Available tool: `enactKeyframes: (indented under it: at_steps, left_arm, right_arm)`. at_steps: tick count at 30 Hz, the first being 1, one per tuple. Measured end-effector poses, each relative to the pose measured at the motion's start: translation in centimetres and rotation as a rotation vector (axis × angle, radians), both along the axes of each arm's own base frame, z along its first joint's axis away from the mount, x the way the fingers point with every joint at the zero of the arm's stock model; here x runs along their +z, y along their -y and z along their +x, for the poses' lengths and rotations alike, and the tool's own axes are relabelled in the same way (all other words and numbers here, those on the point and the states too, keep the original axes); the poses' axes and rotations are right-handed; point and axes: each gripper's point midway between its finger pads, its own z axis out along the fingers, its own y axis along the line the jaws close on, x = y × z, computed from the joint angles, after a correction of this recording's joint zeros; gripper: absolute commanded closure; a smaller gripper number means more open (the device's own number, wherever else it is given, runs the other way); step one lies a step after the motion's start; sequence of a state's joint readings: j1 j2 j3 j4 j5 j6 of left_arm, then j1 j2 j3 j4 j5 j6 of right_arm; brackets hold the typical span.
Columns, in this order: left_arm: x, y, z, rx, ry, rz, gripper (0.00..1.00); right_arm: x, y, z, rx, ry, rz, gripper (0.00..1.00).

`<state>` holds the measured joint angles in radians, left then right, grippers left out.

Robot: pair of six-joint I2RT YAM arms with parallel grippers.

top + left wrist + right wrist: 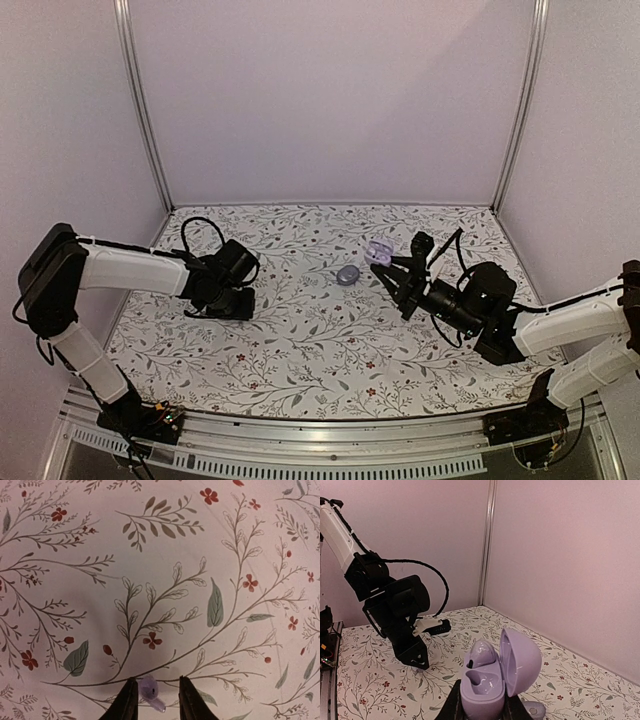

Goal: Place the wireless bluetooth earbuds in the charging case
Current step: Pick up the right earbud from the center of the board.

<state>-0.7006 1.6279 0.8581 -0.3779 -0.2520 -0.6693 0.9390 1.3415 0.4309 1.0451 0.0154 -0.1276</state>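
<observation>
Lavender earbud [149,690] between left end effector [157,686] tips, case [496,672] — right end effector [482,702]

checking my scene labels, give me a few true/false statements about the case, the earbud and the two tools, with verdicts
1. The right tool grips the charging case. True.
2. The case lid is shut. False: it stands hinged open, with the inner wells showing.
3. A lavender earbud sits between the jaws of the left tool. True.
4. The two tools touch each other. False: the left tool is over the left part of the cloth, well apart from the right tool.
</observation>
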Motion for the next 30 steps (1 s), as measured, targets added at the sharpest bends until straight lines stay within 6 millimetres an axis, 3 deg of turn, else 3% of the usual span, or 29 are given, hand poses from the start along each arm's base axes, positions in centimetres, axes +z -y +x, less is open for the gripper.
enactKeyframes:
  at_steps: [12,30]
  left_arm:
    - [-1.7,-1.2,-1.5,0.007,-0.093,0.073,0.74]
    - [-2.1,-0.5,-0.9,-0.017,-0.098,0.078,0.88]
  right_arm:
    - [0.0,0.0,0.0,0.000,0.000,-0.001,1.00]
    - [0.1,0.0,0.2,-0.004,0.000,-0.002,1.00]
